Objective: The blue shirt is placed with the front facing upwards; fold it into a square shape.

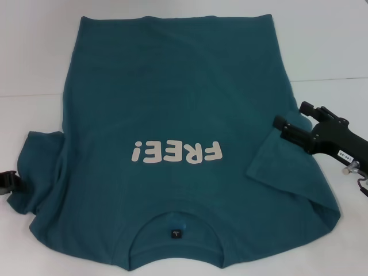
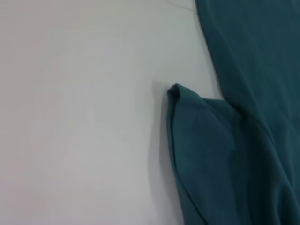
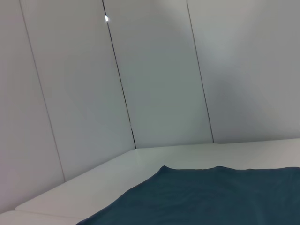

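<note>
The blue shirt (image 1: 172, 109) lies flat on the white table (image 1: 34, 69), front up, with its cream "FREE!" lettering (image 1: 176, 152) and its collar toward me. My right gripper (image 1: 293, 117) hovers open at the shirt's right edge, just above the right sleeve (image 1: 276, 158), which is folded in over the body. Only a small part of my left gripper (image 1: 8, 181) shows at the far left edge, against the bunched left sleeve (image 1: 37, 167). The left wrist view shows that sleeve's corner (image 2: 197, 140) on the table. The right wrist view shows the shirt's far part (image 3: 211, 197).
White wall panels (image 3: 154, 79) rise behind the table's far edge. Bare table surface (image 1: 328, 52) lies on both sides of the shirt.
</note>
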### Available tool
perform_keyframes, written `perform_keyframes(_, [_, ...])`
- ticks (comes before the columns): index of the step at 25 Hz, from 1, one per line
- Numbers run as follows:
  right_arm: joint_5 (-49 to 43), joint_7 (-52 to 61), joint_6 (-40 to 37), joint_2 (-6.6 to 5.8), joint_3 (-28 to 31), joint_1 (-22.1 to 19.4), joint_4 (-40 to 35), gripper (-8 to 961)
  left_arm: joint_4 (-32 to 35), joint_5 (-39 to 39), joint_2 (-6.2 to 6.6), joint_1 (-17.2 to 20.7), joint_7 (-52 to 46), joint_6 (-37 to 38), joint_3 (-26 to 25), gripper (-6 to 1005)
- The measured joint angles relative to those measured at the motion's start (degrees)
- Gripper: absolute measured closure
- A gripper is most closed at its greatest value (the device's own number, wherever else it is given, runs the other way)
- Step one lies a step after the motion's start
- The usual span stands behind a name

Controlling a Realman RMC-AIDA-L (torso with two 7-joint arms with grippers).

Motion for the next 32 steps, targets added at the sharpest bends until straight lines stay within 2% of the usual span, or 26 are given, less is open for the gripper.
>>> perform_keyframes(3, [0.0, 0.0, 0.0, 0.0, 0.0, 0.04, 0.0, 36, 0.47, 0.0, 0.24, -0.11, 0.19, 0.22, 0.0, 941])
perform_keyframes(17, [0.0, 0.0, 0.01, 0.0, 0.0, 0.02, 0.0, 38, -1.6, -0.6, -0.38, -0.6, 1.88, 1.84, 0.0, 967])
perform_keyframes(22, [0.0, 0.0, 0.07, 0.0, 0.22, 0.04, 0.0, 37, -8.62, -0.81, -2.98, -0.66, 1.91, 6.41, -0.13, 966])
perform_keyframes(29, [0.01, 0.0, 0.09, 0.0, 1.42, 0.02, 0.0, 37, -18.03, -1.59, -8.64, -1.27, 1.9, 14.31, 0.07, 966])
perform_keyframes(32, [0.01, 0.0, 0.14, -0.04, 1.49, 0.07, 0.0, 37, -18.34, -1.63, -8.98, -1.38, 1.89, 14.58, 0.16, 966])
